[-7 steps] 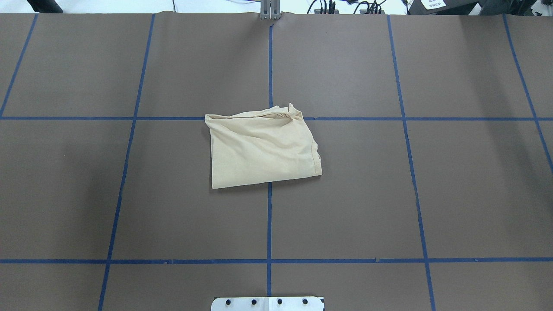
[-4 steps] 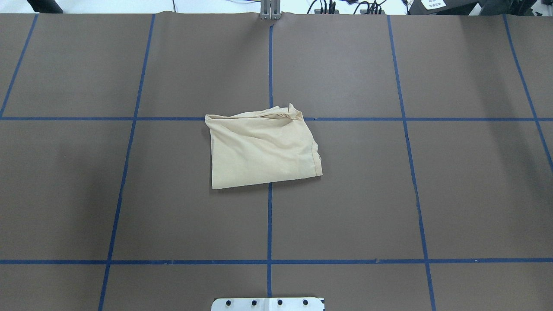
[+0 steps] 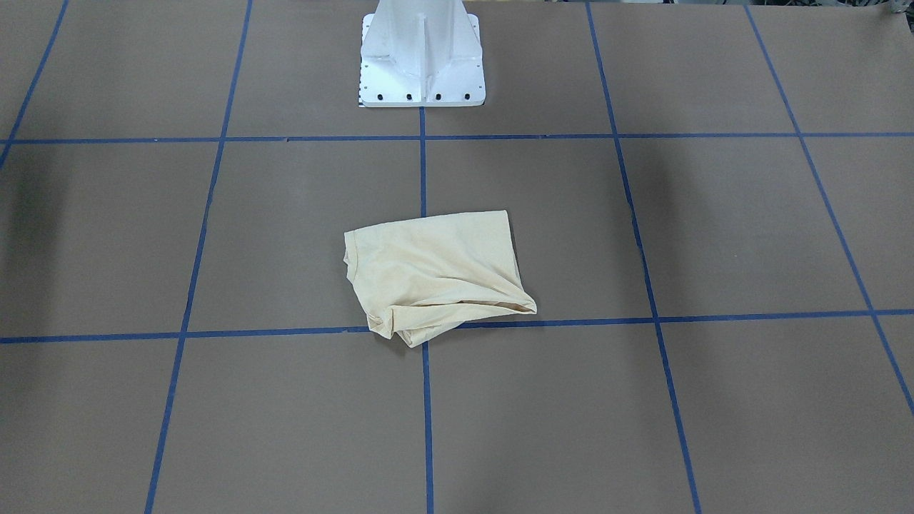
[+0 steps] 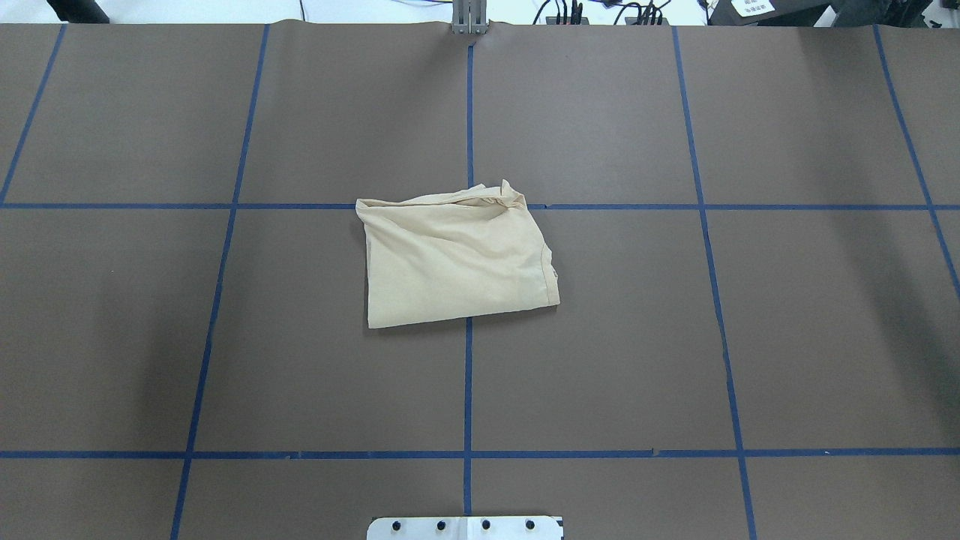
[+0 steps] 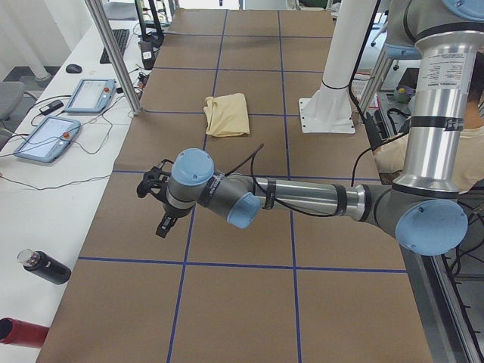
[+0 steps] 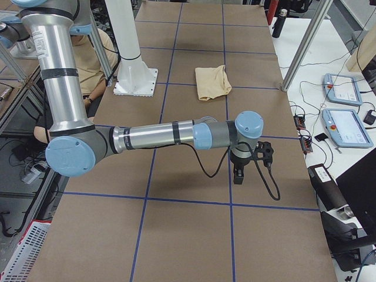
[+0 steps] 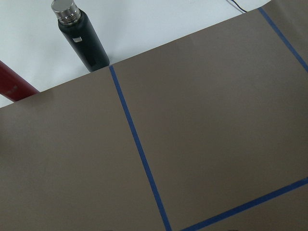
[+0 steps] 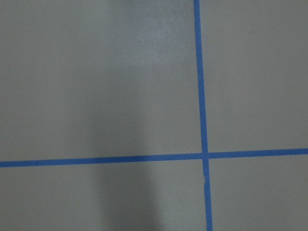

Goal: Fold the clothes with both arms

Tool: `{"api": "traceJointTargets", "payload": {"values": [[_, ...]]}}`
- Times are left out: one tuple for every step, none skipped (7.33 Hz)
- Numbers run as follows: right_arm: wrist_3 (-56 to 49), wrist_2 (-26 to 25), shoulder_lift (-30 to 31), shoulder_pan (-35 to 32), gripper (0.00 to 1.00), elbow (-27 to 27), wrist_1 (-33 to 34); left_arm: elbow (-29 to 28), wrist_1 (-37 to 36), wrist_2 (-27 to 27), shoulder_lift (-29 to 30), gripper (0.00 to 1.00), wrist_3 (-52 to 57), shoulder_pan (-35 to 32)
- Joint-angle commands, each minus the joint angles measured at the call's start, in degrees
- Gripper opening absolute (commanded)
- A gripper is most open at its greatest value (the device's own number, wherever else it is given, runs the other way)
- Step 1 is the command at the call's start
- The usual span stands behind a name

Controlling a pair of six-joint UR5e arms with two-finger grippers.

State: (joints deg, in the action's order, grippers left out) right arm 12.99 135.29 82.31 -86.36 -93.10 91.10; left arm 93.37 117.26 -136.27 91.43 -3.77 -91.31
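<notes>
The clothes are one pale cream-yellow garment lying folded into a rough rectangle at the middle of the brown table, with one bunched, wrinkled edge. The garment also shows in both side views. No print shows on the folded cloth. Both arms are held away from it, over bare table near the two ends. My left gripper and my right gripper show only in the side views, so I cannot tell whether they are open or shut. The right wrist view shows only table and blue tape; the left also shows a dark bottle, a red object and the white bench.
The white pedestal base stands at the table's robot side. A dark bottle and a red object lie beyond the table's left end. Teach pendants rest on the white bench. A seated person is behind the robot.
</notes>
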Motion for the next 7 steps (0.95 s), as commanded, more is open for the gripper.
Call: {"api": "traceJointTargets", "payload": {"values": [[3.26, -0.12, 2.67, 1.72, 1.0, -4.19, 0.13, 3.66, -0.19, -0.48, -2.57, 0.99, -3.95, 0.08], [3.27, -0.03, 3.9, 2.07, 1.0, -5.85, 0.04, 3.75, -0.1, -1.09, -2.57, 0.99, -4.05, 0.08], [3.27, -0.03, 6.0, 2.77, 1.0, -8.21, -0.22, 3.66, -0.1, -1.62, -2.57, 0.99, -4.13, 0.16], [3.01, -0.12, 6.54, 2.87, 1.0, -8.15, -0.22, 3.66, -0.1, -1.54, -2.48, 0.99, -4.14, 0.16], [2.74, -0.29, 6.81, 2.78, 1.0, -8.06, -0.22, 3.58, -0.01, -1.45, -2.48, 0.99, -4.05, 0.25], [2.48, -0.47, 7.59, 2.78, 1.0, -7.97, -0.31, 3.31, 0.07, -0.93, -2.48, 0.99, -4.05, 0.25], [2.39, -0.64, 7.95, 2.78, 1.0, -7.54, -0.31, 3.22, 0.07, -0.84, -2.48, 0.99, -3.96, 0.25]]}}
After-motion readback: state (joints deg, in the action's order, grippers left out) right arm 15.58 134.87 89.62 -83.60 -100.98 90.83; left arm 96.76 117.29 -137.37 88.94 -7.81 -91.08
